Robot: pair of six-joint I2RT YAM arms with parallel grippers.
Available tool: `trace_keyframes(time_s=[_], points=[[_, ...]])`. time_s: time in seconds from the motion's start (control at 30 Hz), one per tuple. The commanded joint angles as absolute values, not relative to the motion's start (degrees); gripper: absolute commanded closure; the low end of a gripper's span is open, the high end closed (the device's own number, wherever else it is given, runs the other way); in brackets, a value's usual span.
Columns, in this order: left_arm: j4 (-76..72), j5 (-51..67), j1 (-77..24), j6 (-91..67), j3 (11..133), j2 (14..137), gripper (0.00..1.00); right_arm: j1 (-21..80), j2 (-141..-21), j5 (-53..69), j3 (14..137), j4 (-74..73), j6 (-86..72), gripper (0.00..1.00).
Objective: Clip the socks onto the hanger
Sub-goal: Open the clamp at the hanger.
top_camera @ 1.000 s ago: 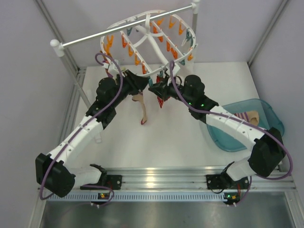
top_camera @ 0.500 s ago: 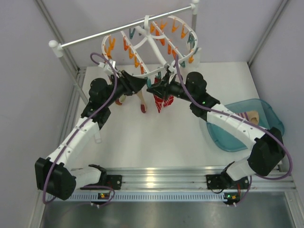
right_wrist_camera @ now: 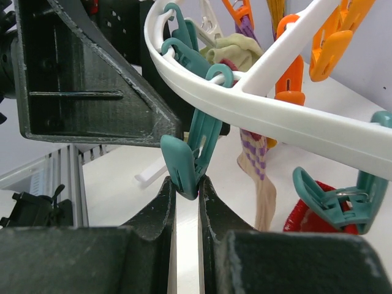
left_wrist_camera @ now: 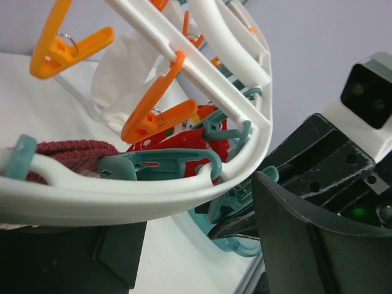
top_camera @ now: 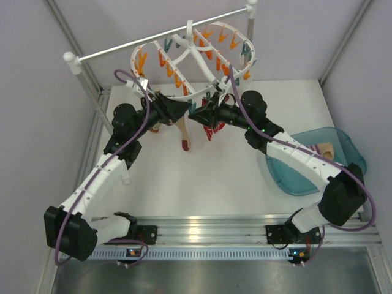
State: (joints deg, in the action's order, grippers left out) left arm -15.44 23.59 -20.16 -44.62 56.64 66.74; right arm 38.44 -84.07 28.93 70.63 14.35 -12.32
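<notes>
The white oval hanger [top_camera: 195, 58] hangs from the rail, with orange and teal clips. One cream sock [top_camera: 184, 131] with a striped part and a red toe dangles under its near rim, between both grippers; I cannot tell what holds its top. It also shows in the right wrist view [right_wrist_camera: 257, 165]. My right gripper [right_wrist_camera: 187, 184] is shut on the lower end of a teal clip [right_wrist_camera: 193, 147] on the hanger rim [right_wrist_camera: 275, 116]. My left gripper [left_wrist_camera: 199, 233] is open, its jaws wide apart just below the hanger rim [left_wrist_camera: 122, 196], with nothing between them. A second sock [top_camera: 323, 150] lies in the basin.
A red patterned sock [top_camera: 212, 130] hangs from the hanger beside my right gripper [top_camera: 195, 115]. A maroon sock [left_wrist_camera: 67, 150] is clipped near my left gripper [top_camera: 177, 112]. The metal rail [top_camera: 153, 40] on white posts crosses the back. A teal basin [top_camera: 343, 144] stands at the right.
The hanger has hardly moved. My left arm has barely moved. My right gripper has stayed at the near rim. The dangling sock has shifted slightly with the hanger.
</notes>
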Motion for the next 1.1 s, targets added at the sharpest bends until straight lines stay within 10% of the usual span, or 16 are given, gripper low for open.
trace_keyframes(time_s=[0.0, 1.07], points=[[-23.6, 29.2, -20.4, -43.8, 56.2, 65.0, 0.30, 37.7, -84.9, 29.9, 73.9, 17.8, -14.0, 1.00], [-19.9, 17.1, -26.5, -33.7, 60.4, 67.1, 0.36, 37.8, -84.0, 30.7, 73.6, 16.2, -13.7, 1.00]])
